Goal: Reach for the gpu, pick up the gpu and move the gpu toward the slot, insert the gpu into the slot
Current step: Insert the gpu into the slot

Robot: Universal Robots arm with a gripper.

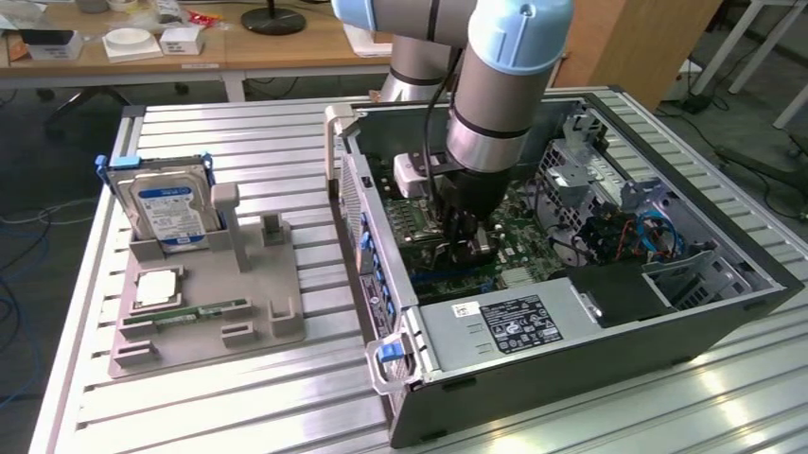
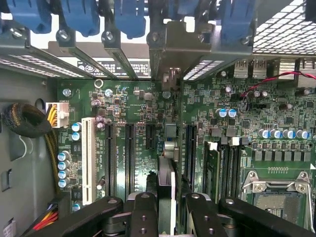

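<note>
The slot itself is hard to make out: in the wrist view the gpu (image 2: 167,190) stands edge-on over the motherboard (image 2: 148,148) and covers whatever connector lies under it, so no blue connector can be picked out there. In the exterior view the arm's lower section and the gripper (image 1: 465,248) block most of the card, and only a dark shape shows between the jaws, low inside the computer case (image 1: 707,284). The card's lower edge is cut off behind the gripper links in the wrist view, so whether it touches the motherboard or sits seated cannot be told.

The gpu shows as a thin, dark card seen on edge, with a grey metal bracket (image 2: 170,74) at its far end lying against the case's rear wall, among the blue slot clips (image 2: 79,17). It runs parallel to the black connectors (image 2: 129,153) and the white connector (image 2: 89,158) on the motherboard, with black connectors on either side of it.

The gripper (image 2: 167,217) has its fingers (image 2: 143,215) pressed against the card's two flat faces, clamped on it near its end farthest from the bracket. The card sits squarely between them, upright relative to the motherboard.

Outside the case, a hard drive (image 1: 170,213) stands in a grey holder (image 1: 208,312).
</note>
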